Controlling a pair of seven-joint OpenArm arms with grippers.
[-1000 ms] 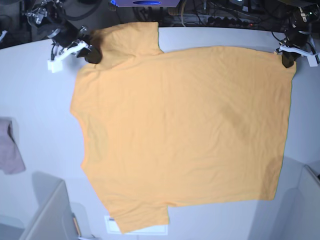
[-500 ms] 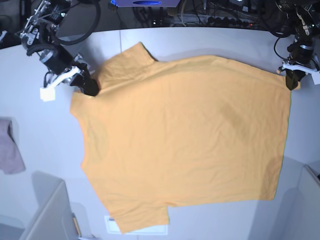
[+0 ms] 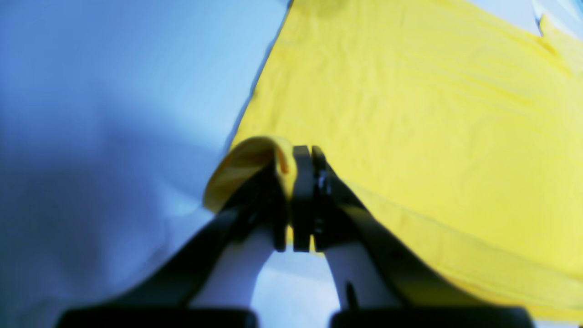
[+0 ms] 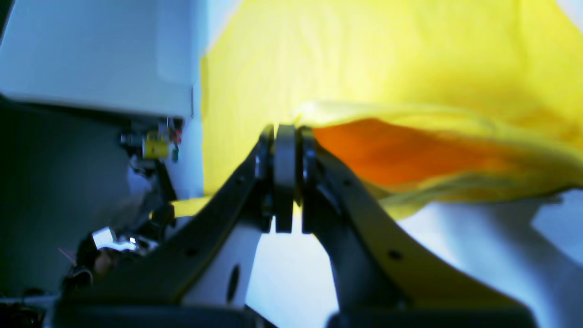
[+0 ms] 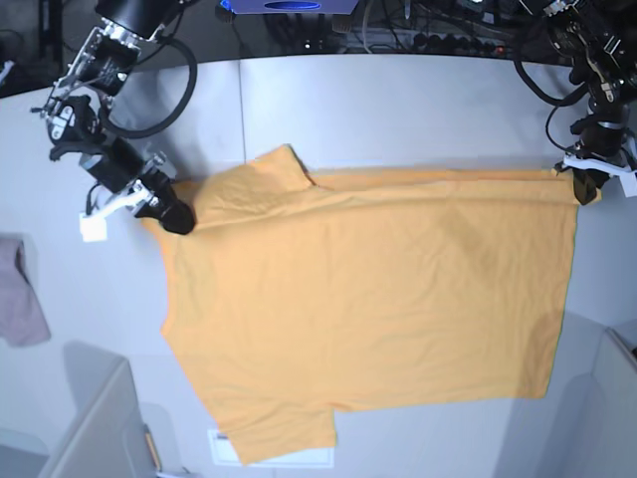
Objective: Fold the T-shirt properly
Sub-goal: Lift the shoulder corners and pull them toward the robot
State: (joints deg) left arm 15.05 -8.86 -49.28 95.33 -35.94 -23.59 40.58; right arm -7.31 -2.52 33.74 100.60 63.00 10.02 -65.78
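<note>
pale grey table, curved far edge. dark clutter of cables behind it. pinkish-mauve cloth at one table edge. grey panels at near corners.

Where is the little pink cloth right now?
In the base view the pink cloth lies on the table at the far left edge, apart from the T-shirt, below the right gripper.

The T-shirt is plain orange-yellow, with no print showing. It lies on a pale grey table. Left of the T-shirt lies a pinkish-mauve cloth.
</note>
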